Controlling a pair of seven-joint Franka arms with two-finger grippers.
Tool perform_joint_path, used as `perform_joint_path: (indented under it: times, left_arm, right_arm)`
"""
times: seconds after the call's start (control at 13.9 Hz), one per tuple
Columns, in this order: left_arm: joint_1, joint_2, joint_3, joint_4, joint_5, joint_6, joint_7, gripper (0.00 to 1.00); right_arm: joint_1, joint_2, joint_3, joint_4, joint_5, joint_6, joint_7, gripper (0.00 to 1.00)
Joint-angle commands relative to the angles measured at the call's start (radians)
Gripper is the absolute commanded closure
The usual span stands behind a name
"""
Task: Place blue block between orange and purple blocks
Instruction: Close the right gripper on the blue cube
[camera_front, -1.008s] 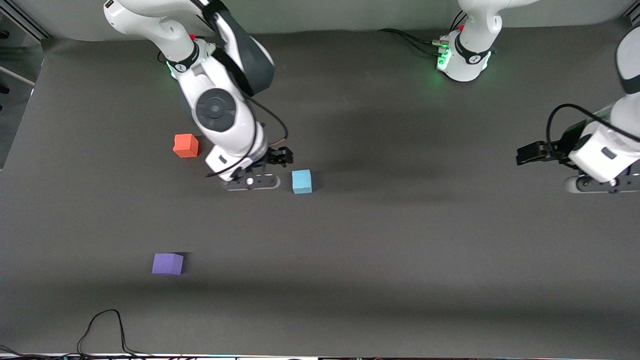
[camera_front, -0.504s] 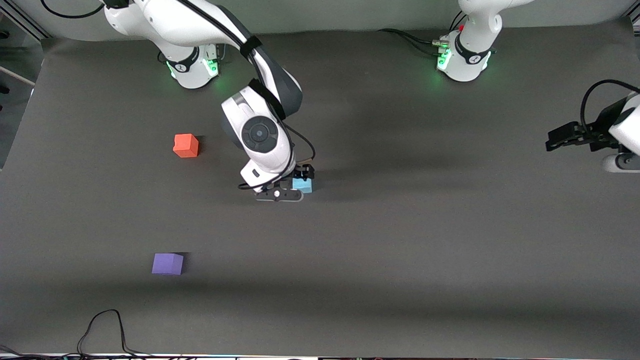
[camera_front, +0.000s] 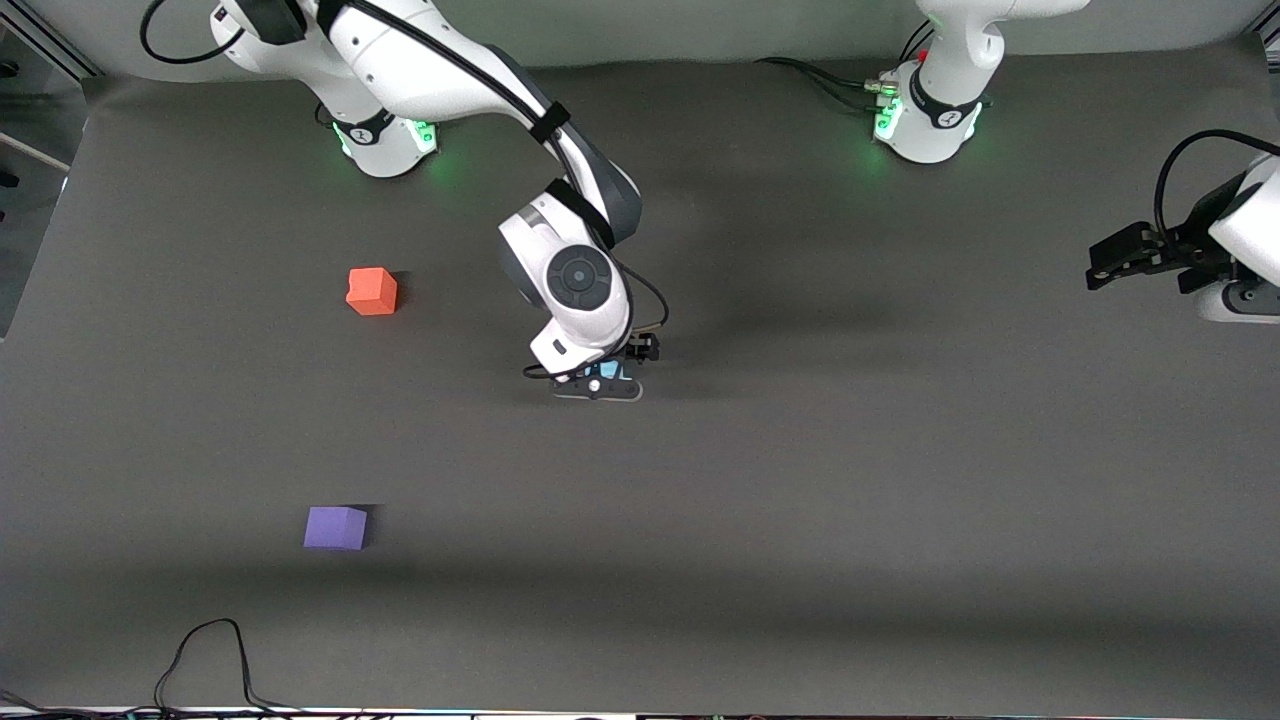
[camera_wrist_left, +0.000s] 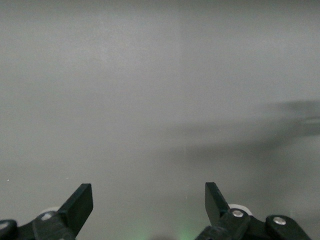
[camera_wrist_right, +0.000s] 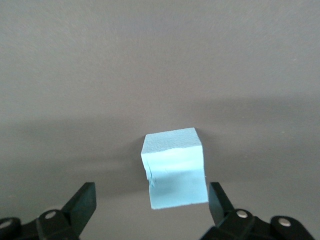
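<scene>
Right gripper (camera_wrist_right: 150, 210) has swung over from beside the orange block (camera_front: 372, 291) and now sits above the blue block (camera_wrist_right: 174, 168), fingers (camera_wrist_right: 82, 202) wide apart, cube between them but untouched, resting on the counter (camera_front: 850, 480). Grasp looks next. Purple block (camera_front: 335, 527) sits well apart from the fingers. Left gripper (camera_wrist_left: 149, 205) waits, fingers spread, empty.

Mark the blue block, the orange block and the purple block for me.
blue block (camera_wrist_right: 175, 167): right wrist view, front face.
orange block (camera_front: 371, 291): front view, top face.
purple block (camera_front: 335, 527): front view, top face.
</scene>
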Motion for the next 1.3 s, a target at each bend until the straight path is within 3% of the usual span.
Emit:
perform_joint_path:
  times: [0.0,0.36,1.22]
  left_arm:
    - [-0.012,0.015,0.02,0.031,0.006,-0.011,0.021,0.0]
    - [-0.008,0.008,0.024,0.03,0.007,-0.033,0.09,0.0]
    - [-0.058,0.003,0.052,0.031,0.009,-0.023,0.011,0.0]
  right_arm:
    - [0.025,0.038,-0.014,-0.005,0.0,0.04,0.005,0.0]
    - [0.025,0.043,-0.014,-0.029,-0.032,0.043,-0.023,0.0]
    - [-0.005,0.047,-0.025,-0.025,-0.037,0.042,-0.179,0.0]
